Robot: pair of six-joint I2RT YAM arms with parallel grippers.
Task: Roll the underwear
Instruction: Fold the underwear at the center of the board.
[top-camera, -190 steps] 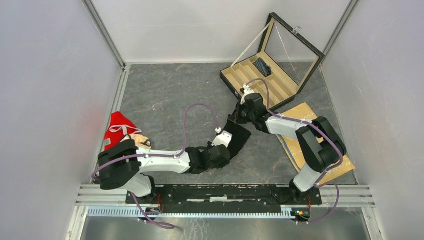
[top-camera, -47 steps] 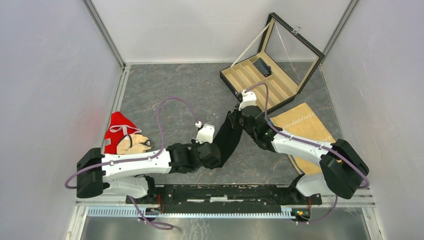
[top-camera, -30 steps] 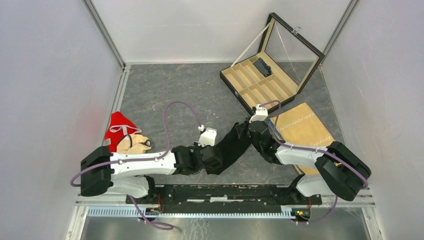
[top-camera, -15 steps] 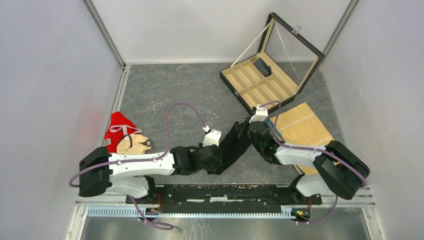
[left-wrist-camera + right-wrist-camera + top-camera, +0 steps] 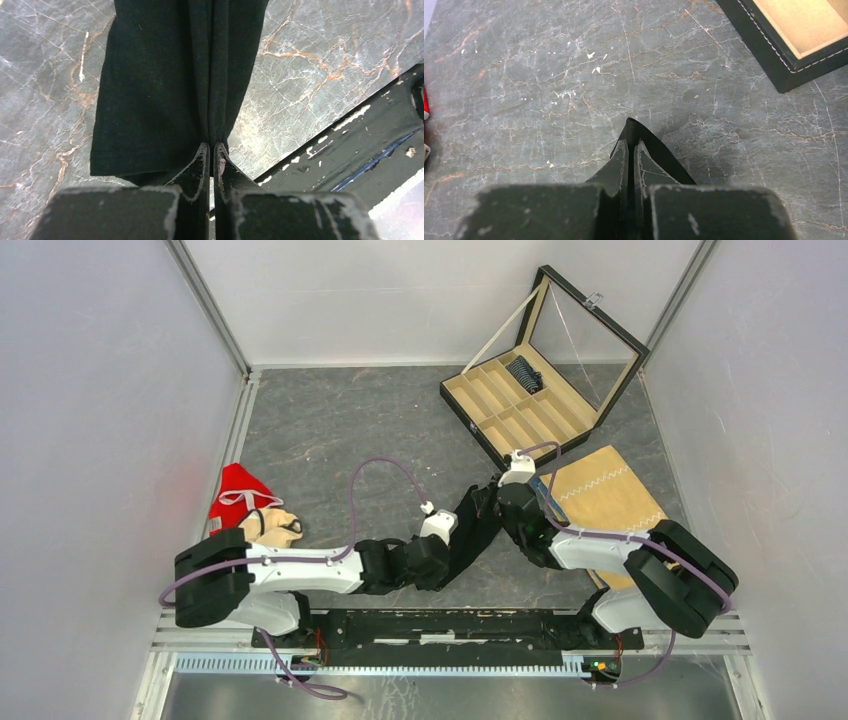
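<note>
- The plain black soft-fabric underwear lies near the middle of the dark grey marble-patterned desk, just ahead of the arm bases. It is drawn out into a long, narrow band.
- Its long axis runs diagonally. One end is near you on the left, and the other points away to the right, toward the case.
- Your left tool has its two fingers pressed together, pinching the near end of the underwear. A straight fold ridge runs from the fingertips away along the cloth.
- Your right tool is likewise pinched tight on the far end. A small peak of black cloth pokes out past its tips.
- Whether the middle of the band rests on the desk or hangs just above it cannot be told.
- The fabric is matte and smooth, with a hemmed edge at its near corner. The desk looks like stone, veined in rust and white.
- At the far right stands an open black rectangular case with tan lined compartments, its clear lid propped up. A dark rolled bundle with thin pale stripes sits in one far compartment.
- A flat tan cloth with white zigzag stitching lies just beside the case, partly under your right arm.
- A crumpled red garment and a beige one touch each other at the left edge.
</note>
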